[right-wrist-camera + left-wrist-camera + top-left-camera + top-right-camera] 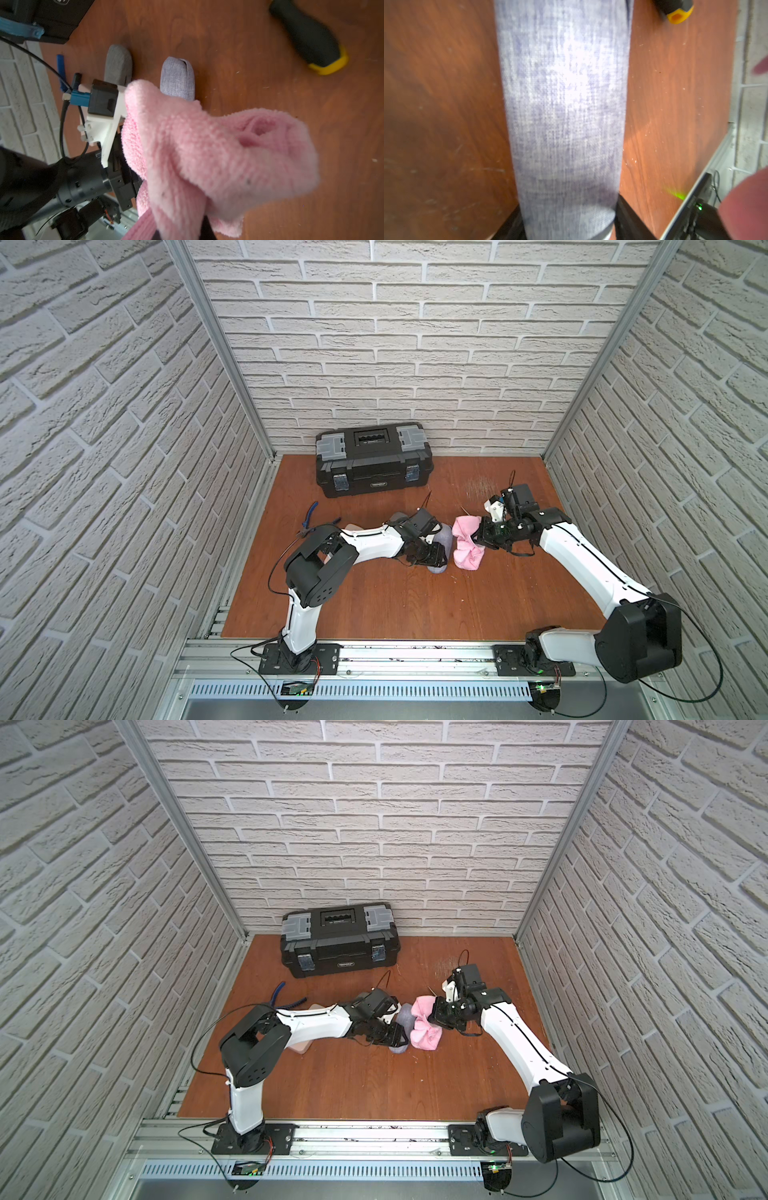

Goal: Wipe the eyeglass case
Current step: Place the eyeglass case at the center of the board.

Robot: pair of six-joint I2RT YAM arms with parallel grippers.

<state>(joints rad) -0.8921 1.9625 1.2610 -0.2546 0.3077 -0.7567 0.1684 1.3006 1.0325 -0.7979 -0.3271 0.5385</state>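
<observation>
White faux-brick panelling wraps this cell on three sides: the back wall (415,344) stands straight ahead, a side wall (83,448) slants in on each flank, and bare aluminium corner posts (220,348) run down where they meet. Down below, a reddish-brown wood-grain board (395,597) serves as the floor, with a pale scuffed patch (482,487) toward the back, and along its near edge runs an aluminium rail (415,655) with a slotted vent strip (415,691) just in front. The light is soft and even, and the shadows on the wood are faint.
</observation>
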